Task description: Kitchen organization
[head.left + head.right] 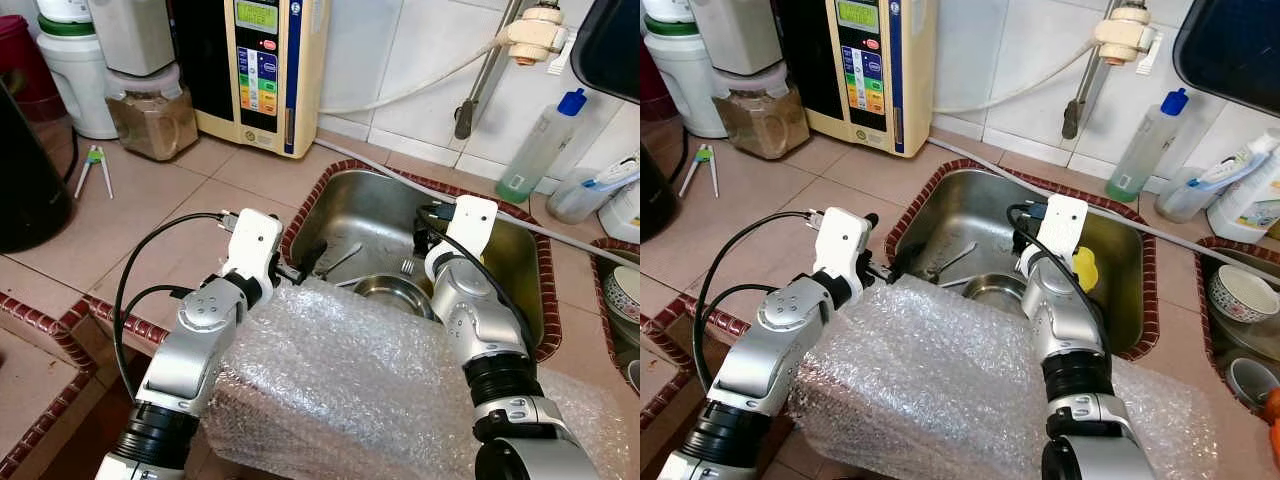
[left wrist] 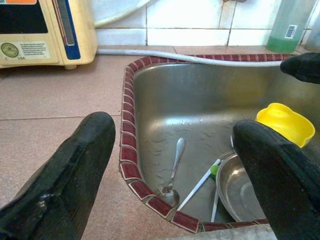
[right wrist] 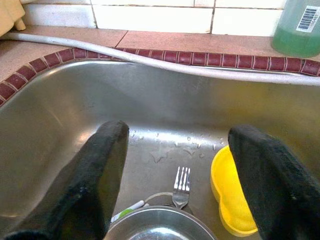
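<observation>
A steel sink (image 1: 372, 212) holds a spoon (image 2: 175, 161), a fork (image 3: 181, 186), a steel bowl (image 1: 392, 293), a yellow plastic cup (image 2: 285, 122) and a white stick with a green tip (image 2: 200, 182). My left gripper (image 1: 300, 264) is open at the sink's near left rim, above the spoon end. My right gripper (image 3: 177, 145) is open and reaches out nearly level above the sink, over the fork and between bowl and yellow cup (image 3: 230, 192). Neither gripper touches anything.
Bubble wrap (image 1: 340, 380) covers the counter edge under both arms. A cream water purifier (image 1: 265, 70) and a jar (image 1: 150, 115) stand at the back left. A green soap bottle (image 1: 540, 150) and a grey hose (image 1: 400, 172) lie behind the sink. Bowls (image 1: 1240, 295) sit to the right.
</observation>
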Robot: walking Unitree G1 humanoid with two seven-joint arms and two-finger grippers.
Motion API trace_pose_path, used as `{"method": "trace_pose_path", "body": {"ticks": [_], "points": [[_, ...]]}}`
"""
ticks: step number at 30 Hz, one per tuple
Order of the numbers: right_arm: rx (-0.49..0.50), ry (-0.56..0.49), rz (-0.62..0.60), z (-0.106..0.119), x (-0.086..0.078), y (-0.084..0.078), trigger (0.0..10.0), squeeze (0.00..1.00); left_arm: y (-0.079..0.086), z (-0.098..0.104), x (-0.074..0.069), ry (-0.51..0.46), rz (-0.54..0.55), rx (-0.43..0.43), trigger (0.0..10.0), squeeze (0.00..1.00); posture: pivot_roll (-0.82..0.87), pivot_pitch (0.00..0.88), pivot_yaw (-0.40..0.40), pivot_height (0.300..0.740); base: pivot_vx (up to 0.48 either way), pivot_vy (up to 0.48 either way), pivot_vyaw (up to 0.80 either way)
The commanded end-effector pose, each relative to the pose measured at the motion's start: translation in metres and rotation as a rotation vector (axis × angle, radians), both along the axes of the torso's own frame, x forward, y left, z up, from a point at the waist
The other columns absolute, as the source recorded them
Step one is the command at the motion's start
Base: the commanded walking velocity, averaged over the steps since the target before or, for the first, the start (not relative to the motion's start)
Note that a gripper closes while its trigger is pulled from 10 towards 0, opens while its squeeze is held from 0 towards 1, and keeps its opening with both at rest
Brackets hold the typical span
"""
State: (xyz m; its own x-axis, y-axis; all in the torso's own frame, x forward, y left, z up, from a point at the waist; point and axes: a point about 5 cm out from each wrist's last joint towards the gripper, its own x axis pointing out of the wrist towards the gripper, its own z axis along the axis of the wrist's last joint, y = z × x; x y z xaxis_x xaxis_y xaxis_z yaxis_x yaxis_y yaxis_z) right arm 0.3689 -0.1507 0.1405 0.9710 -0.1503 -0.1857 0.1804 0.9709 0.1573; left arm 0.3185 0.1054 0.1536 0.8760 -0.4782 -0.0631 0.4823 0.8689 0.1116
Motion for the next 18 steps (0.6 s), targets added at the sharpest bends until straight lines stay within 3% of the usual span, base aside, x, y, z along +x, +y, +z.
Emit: {"method": "trace_pose_path", "body": {"ticks": [1, 16, 17, 18], "points": [[-0.011, -0.006, -0.015, 0.000, -0.001, -0.006, 10.0, 1.00, -0.004, 0.001, 0.001, -0.002, -0.011, 0.004, 10.0, 1.00, 0.10, 0.070, -0.090, 0.740, 0.000, 0.000, 0.00], [-0.027, -0.023, 0.010, 0.002, -0.001, -0.006, 10.0, 1.00, -0.002, 0.001, 0.002, -0.003, 0.016, 0.004, 10.0, 1.00, 0.10, 0.070, -0.090, 0.740, 0.000, 0.000, 0.00], [-0.130, -0.122, -0.009, 0.004, -0.023, -0.031, 10.0, 1.00, 0.010, 0.003, 0.000, -0.047, 0.129, 0.002, 10.0, 0.84, 0.07, 0.026, 0.032, 0.740, 0.000, 0.000, 0.00], [-0.209, -0.191, -0.013, 0.007, -0.043, -0.045, 10.0, 1.00, 0.020, 0.006, -0.002, -0.084, 0.209, -0.001, 10.0, 0.84, 0.07, 0.026, 0.030, 0.740, 0.000, 0.000, 0.00]]}}
